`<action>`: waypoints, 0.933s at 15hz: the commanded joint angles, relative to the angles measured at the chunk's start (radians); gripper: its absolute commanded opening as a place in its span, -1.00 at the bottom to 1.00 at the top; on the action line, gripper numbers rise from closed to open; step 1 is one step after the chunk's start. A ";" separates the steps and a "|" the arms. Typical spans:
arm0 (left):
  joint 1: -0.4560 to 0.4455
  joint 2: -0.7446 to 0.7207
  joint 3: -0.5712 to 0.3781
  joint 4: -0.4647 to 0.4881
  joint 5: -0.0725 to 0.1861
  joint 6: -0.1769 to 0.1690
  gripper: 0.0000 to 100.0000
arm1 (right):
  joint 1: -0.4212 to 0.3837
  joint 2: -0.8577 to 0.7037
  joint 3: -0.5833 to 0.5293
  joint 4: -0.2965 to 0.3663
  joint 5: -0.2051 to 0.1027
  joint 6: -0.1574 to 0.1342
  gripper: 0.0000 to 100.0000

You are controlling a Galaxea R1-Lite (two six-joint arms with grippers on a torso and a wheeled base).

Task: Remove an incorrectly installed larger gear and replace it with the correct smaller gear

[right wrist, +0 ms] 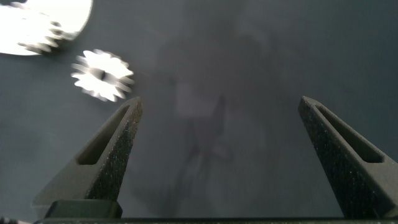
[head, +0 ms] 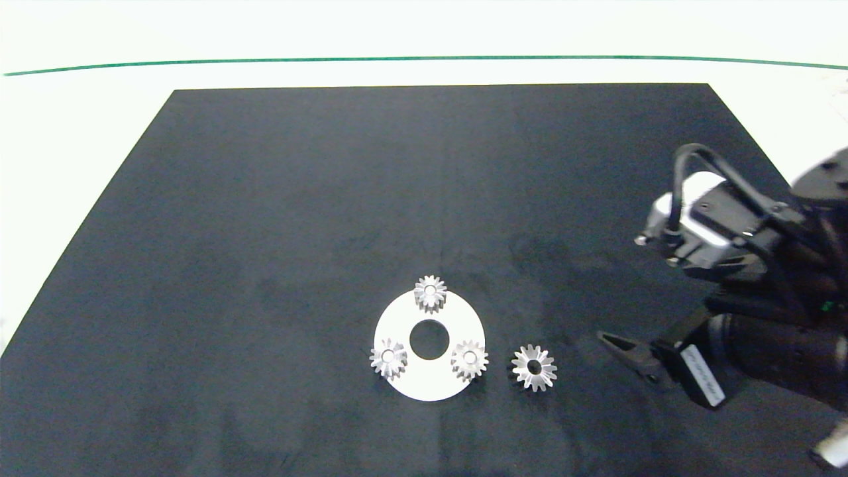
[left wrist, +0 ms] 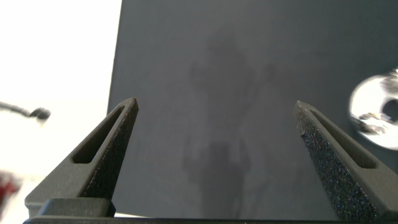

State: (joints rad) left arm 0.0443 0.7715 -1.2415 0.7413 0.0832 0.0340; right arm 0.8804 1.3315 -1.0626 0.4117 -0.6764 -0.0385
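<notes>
Right gripper (head: 626,354), near edge of the table (head: 99,106), enters from the right with its fingers spread wide and nothing between them. The larger gear (head: 534,368) lies flat on the black mat (head: 397,185), just beside the white disc (head: 429,384) and off it, between disc and right gripper; the right arm is plainly the nearer. Being round, the gear offers no long axis. On the disc sit three small gears; the smaller gear (head: 470,360) occupies the seat nearest the larger one, so the exchange appears complete. Left gripper (left wrist: 214,124), seen only in its wrist view, is likewise wide open and empty. The disc there is blurred and cut off.
</notes>
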 commanded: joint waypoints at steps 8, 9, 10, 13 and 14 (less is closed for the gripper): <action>0.071 -0.521 0.269 0.000 -0.066 0.046 1.00 | -0.328 -0.945 0.587 -0.099 -0.203 -0.089 1.00; 0.071 -0.549 0.280 0.001 -0.066 0.044 1.00 | -0.406 -1.000 0.587 -0.099 -0.203 -0.100 1.00; 0.072 -0.575 0.307 0.001 -0.066 0.043 1.00 | -0.479 -1.063 0.590 -0.097 -0.203 -0.116 1.00; 0.089 -0.663 0.375 -0.002 -0.068 0.041 1.00 | -0.661 -1.203 0.632 -0.097 -0.201 -0.121 1.00; 0.091 -0.681 0.386 -0.002 -0.066 0.040 1.00 | -0.704 -1.232 0.642 -0.099 -0.200 -0.113 1.00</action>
State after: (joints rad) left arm 0.1287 0.1466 -0.8783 0.7345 0.0149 0.0730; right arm 0.2615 0.2164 -0.4483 0.3121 -0.8726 -0.1515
